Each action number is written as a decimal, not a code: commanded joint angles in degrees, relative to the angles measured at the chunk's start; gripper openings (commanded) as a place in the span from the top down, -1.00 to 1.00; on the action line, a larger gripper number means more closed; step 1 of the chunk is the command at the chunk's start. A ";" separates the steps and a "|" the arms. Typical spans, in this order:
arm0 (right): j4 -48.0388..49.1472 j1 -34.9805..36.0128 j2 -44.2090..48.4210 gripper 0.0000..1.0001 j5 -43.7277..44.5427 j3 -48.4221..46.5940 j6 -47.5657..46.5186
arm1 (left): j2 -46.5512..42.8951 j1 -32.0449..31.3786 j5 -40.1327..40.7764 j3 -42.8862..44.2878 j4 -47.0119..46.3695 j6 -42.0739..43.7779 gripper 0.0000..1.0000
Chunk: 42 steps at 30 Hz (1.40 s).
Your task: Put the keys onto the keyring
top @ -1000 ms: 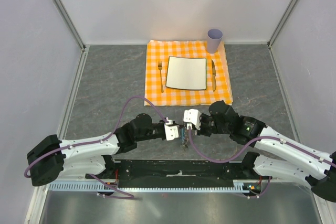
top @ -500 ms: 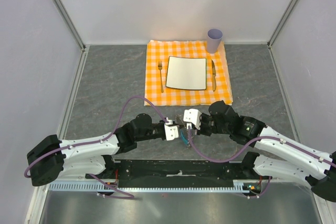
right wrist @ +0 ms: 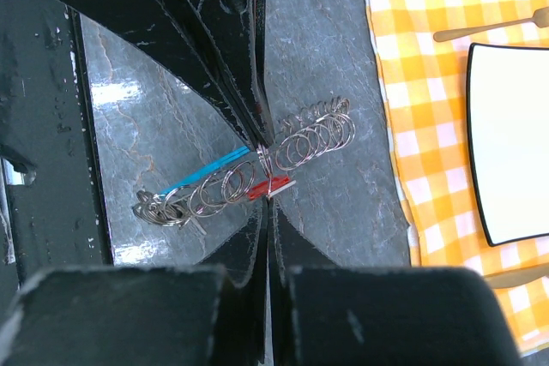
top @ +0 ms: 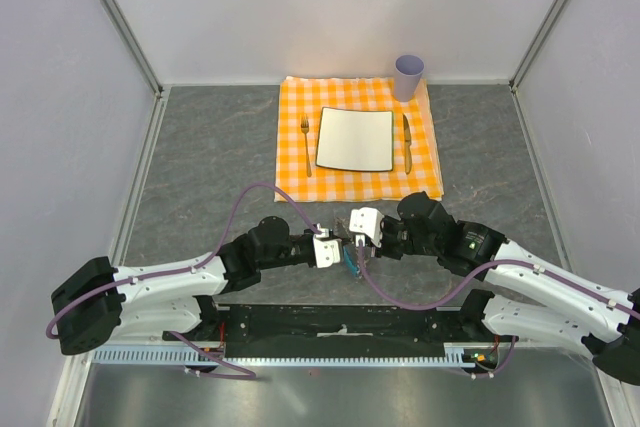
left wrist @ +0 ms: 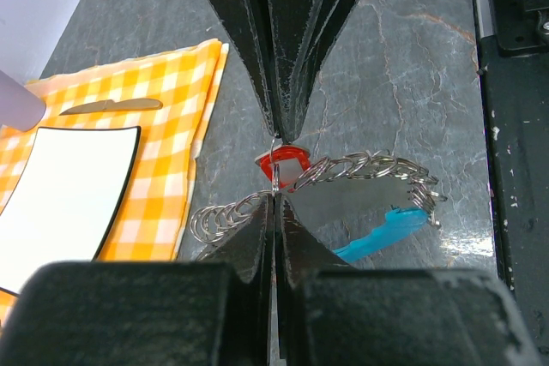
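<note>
Gripping state, left pincer (left wrist: 274, 203): the jaws are pressed shut, and a thin wire loop of the keyring (left wrist: 369, 167) appears to be pinched at the tips.
Keyring place: it appears to be held off the table between the two pincers, with coils draped to either side of the left pincer and the blue tab (left wrist: 386, 231) hanging just beside it.
Key (left wrist: 290, 159) place: the red head is seen just beyond the left pincer's tips, touching the wire loop.
Right pincer (right wrist: 268, 207): the jaws are shut and the key appears to be held at the tips, which are nearly tip to tip with the left pincer.
Risk, slip: the tiny key could be twisted out of the right pincer if it is pushed against the wire off-line.
Risk, miss: the loop's opening could be missed, because the wire is thin and partly hidden by both pincers.
Risk, snag: the dangling coils could be caught on a finger.
Count, task things: one key, one keyring and one blue tab are seen.
Count, well beyond the pincers: one cloth (top: 295, 97), one fork (top: 306, 142), one plate (top: 355, 139), one knife (top: 407, 143) and one cup (top: 408, 75).
</note>
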State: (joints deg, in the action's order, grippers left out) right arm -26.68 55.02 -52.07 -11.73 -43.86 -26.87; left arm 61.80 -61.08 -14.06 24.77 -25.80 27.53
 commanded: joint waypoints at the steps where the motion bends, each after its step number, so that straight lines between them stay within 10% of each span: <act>1: 0.57 0.43 0.31 1.00 -0.67 -0.18 -0.55 | -1.24 0.43 -1.14 0.45 -3.55 -1.95 0.96; 42: -0.13 0.70 1.27 1.00 -0.05 -0.18 -0.11 | -1.60 0.43 -0.96 0.27 -3.82 -2.13 0.96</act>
State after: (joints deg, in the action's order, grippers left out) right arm -27.14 55.31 -51.59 -11.90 -43.86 -26.85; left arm 61.43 -61.08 -14.11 24.77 -25.80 26.68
